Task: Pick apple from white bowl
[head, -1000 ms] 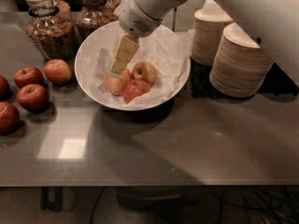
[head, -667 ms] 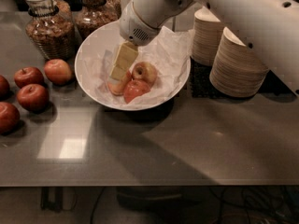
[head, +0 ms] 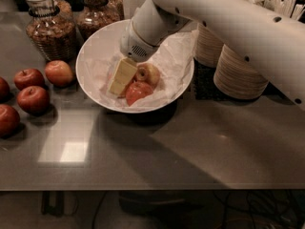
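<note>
The white bowl [head: 90, 56] stands on the dark table at centre back, lined with crumpled white paper. In it lies the pale yellow apple [head: 149, 73] with pink blush, and a redder orange-red apple [head: 138, 91] sits just in front of it. My gripper [head: 121, 76], cream-coloured at its tip, reaches down into the bowl from the white arm [head: 228, 23]. It sits against the left side of both apples. What lies under it is hidden.
Several dark red apples [head: 32, 99] lie on the table left of the bowl. Two glass jars [head: 50, 27] stand behind them. Stacks of tan paper bowls [head: 240, 75] stand right of the bowl, partly under the arm.
The gripper has dropped lower into the bowl and now covers the leftmost apple that showed beside it earlier. The other two apples have not moved.
</note>
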`<state>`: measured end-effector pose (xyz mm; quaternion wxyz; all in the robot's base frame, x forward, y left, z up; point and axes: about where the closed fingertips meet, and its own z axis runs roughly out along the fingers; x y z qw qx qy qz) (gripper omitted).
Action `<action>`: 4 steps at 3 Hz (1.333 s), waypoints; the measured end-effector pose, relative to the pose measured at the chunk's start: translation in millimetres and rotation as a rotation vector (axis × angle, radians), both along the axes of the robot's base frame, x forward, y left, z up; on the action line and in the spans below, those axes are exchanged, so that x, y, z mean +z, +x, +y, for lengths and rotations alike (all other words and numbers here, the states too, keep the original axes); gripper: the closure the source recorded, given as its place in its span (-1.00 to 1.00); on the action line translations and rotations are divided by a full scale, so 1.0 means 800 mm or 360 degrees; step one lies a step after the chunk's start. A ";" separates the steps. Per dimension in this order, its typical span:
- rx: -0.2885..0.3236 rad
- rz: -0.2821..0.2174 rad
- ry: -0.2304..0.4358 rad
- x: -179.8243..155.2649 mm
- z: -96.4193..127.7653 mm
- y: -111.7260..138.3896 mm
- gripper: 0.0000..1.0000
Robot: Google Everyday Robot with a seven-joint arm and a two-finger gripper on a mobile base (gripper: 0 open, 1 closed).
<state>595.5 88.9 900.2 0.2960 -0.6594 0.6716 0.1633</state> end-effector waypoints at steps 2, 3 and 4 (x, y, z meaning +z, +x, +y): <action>-0.0053 -0.0006 -0.0043 -0.024 0.006 -0.004 -1.00; -0.0121 -0.0041 -0.0111 -0.037 -0.020 -0.003 -1.00; -0.0120 -0.0041 -0.0111 -0.037 -0.020 -0.003 -1.00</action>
